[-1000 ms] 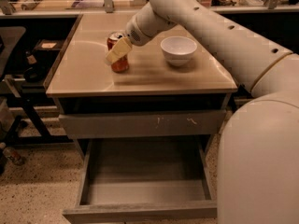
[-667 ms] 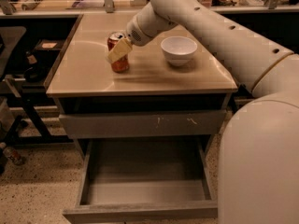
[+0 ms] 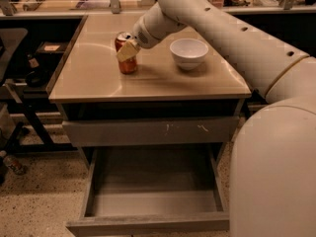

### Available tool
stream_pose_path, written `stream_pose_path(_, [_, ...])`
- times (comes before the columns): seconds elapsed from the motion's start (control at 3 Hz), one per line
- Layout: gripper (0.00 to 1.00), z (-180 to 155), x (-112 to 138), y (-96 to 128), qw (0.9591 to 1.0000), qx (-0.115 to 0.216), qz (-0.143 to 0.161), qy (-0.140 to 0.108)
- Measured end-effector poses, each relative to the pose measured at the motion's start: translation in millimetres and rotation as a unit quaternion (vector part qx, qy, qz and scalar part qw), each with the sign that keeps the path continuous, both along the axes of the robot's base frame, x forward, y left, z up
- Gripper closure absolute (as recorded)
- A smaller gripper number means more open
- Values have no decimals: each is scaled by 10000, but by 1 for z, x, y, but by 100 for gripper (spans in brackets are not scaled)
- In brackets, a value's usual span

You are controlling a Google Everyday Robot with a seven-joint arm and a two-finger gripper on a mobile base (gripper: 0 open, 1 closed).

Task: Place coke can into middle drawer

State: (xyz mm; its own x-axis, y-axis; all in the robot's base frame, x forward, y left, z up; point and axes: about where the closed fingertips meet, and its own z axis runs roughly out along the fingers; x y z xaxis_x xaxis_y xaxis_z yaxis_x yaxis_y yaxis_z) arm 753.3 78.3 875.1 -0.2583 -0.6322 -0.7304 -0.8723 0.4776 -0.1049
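Tan, smooth-topped table point(image 3: 148, 83) with a round white ceramic bowl point(image 3: 188, 52) to the right of the small red Coca-Cola coke can point(image 3: 128, 65) – the two stood apart, both upright on the tabletop. The robot's thick white arm point(image 3: 222, 28) reached in from the upper right, passing above and behind the bowl. The two-finger gripper point(image 3: 126, 46) was at the can's upper half, its fingers closing around the can; one tan pad point(image 3: 127, 52) lay across the can's front, the other was hidden behind it. Below the tabletop sat a closed grey drawer front with small white scratch marks point(image 3: 148, 131). Beneath that, the wide, shallow grey middle drawer point(image 3: 153, 204) was pulled out over the speckled floor point(image 3: 39, 201) – nothing lay in it.
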Motion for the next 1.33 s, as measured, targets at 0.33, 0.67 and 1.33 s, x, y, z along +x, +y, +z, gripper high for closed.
stream_pose_path(0.33, [88, 0, 0, 0, 10000, 0, 0, 0])
stream_pose_path(0.67, [100, 8, -7, -1, 9999, -91, 47, -91])
stream_pose_path(1.33, [100, 38, -66, -43, 9965, -508, -554, -359])
